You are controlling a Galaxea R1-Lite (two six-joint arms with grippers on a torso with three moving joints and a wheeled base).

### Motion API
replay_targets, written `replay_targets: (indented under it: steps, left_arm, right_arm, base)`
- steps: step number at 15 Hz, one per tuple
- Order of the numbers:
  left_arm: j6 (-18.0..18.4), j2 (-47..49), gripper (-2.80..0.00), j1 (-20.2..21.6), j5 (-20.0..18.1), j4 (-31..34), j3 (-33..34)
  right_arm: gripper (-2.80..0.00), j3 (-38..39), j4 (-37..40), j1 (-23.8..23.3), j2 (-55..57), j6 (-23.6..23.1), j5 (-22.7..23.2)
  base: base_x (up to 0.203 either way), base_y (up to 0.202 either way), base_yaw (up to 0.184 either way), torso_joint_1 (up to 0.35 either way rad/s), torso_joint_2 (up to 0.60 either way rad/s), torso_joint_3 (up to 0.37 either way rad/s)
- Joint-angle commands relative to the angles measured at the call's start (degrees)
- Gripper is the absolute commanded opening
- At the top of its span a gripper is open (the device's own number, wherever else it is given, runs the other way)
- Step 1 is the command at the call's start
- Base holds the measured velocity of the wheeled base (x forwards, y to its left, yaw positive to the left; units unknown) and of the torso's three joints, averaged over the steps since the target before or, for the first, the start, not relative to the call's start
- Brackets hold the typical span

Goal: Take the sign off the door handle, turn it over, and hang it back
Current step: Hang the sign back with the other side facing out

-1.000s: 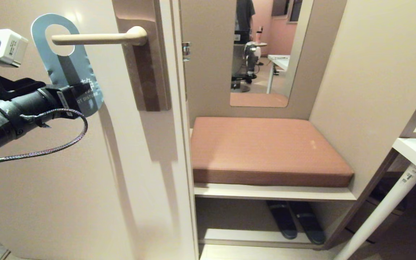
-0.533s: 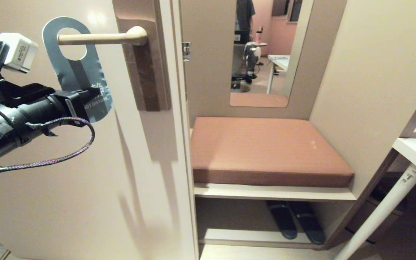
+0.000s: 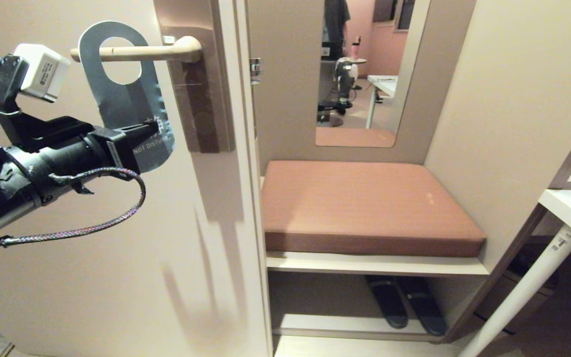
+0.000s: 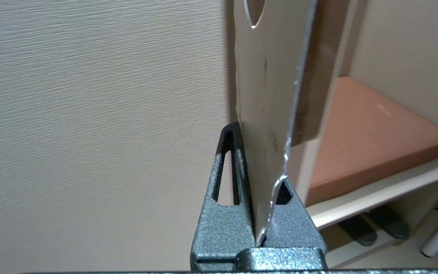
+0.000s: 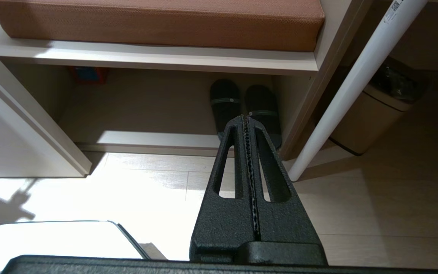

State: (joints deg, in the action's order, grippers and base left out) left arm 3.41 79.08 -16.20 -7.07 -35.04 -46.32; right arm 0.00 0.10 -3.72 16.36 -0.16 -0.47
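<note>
The left gripper (image 3: 154, 130) is pinched tight on the bottom end of the sign (image 3: 126, 99), with the blue side facing out. The sign's big oval hole is now around the door handle (image 3: 137, 51). A second ago only the very tip of the handle poked into the hole. Now the sign has slid further along the handle, toward the brown plate (image 3: 199, 79), and the handle tip sticks out on the far side of the sign. The gripper and its arm have moved the same way, closer to the plate. The sign tilts a little. In the left wrist view the sign (image 4: 270, 95) is seen edge-on between the two closed fingers (image 4: 226, 213). The right gripper (image 5: 246, 125) is shut on nothing and hangs low over the floor (image 5: 356, 213), near the slippers (image 5: 245, 102) under the shelf.
</note>
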Motion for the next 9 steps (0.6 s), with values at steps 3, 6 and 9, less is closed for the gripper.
replay_targets:
  steps: [3, 6, 9]
  left_arm:
    - [0.0, -0.1, -2.8, -2.9, 0.0, -0.2, 0.0]
    - [0.1, 0.0, -2.8, -4.1, 0.0, -0.2, 0.0]
    - [0.1, 0.0, -2.8, -4.8, 0.0, -0.2, 0.3]
  right_arm:
    - [-2.8, 0.0, 0.0, 0.0, 0.1, 0.0, 0.0]
    - [-2.8, 0.0, 0.0, 0.0, 0.1, 0.0, 0.0]
    - [-2.8, 0.0, 0.0, 0.0, 0.1, 0.0, -0.1]
  base:
    - [0.0, 0.0, 0.0, 0.0, 0.0, 0.0]
    - [0.0, 0.0, 0.0, 0.0, 0.0, 0.0]
    - [0.0, 0.0, 0.0, 0.0, 0.0, 0.0]
